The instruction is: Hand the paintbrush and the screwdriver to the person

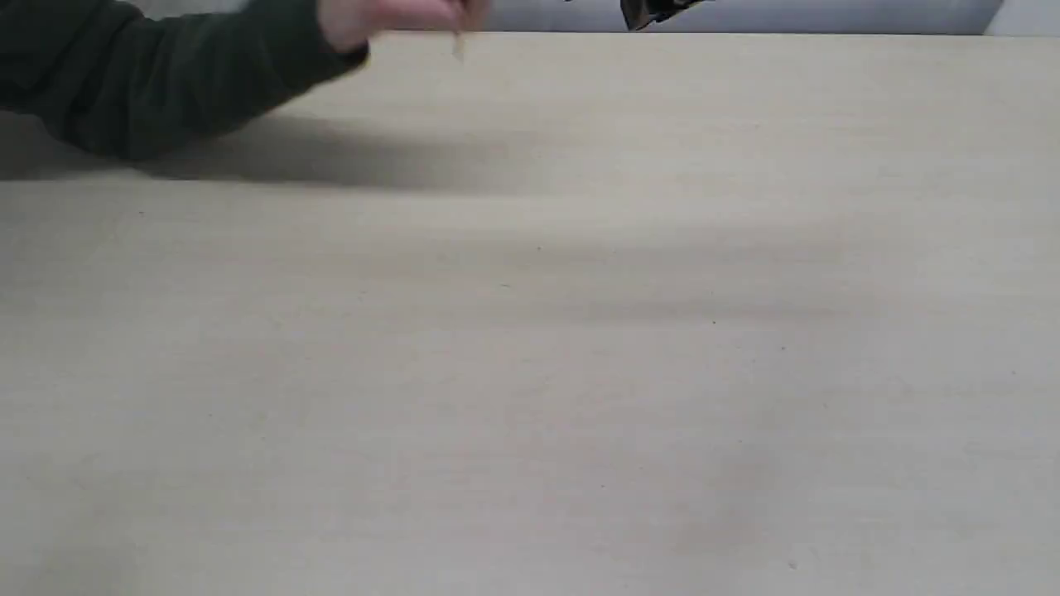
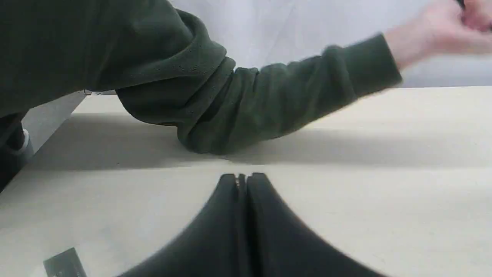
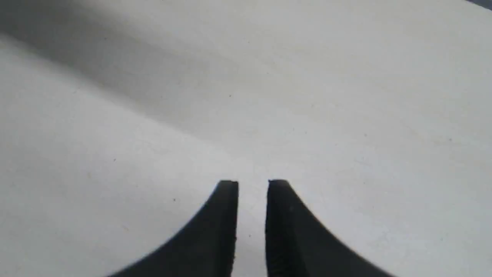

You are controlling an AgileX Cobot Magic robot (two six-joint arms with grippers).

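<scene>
The person's [image 1: 166,74] dark green sleeve reaches over the far left of the table, with the bare hand [image 1: 389,16] at the top edge. A thin pale blurred tip [image 1: 458,45] hangs below that hand; I cannot tell whether it is the paintbrush or the screwdriver. Neither tool shows clearly anywhere. In the left wrist view my left gripper [image 2: 242,177] is shut and empty, well above the table, just in front of the person's elbow [image 2: 215,127]; the fist [image 2: 446,27] is blurred. My right gripper [image 3: 253,184] hovers over bare table, a narrow gap between its fingers and nothing in it.
The pale beige table [image 1: 530,372] fills the exterior view, with a light wall behind it. A dark piece of a robot arm [image 1: 654,12] pokes in at the top edge. A small grey tag [image 2: 63,263] lies near my left gripper. The table's side edge [image 2: 50,127] runs under the person's upper arm.
</scene>
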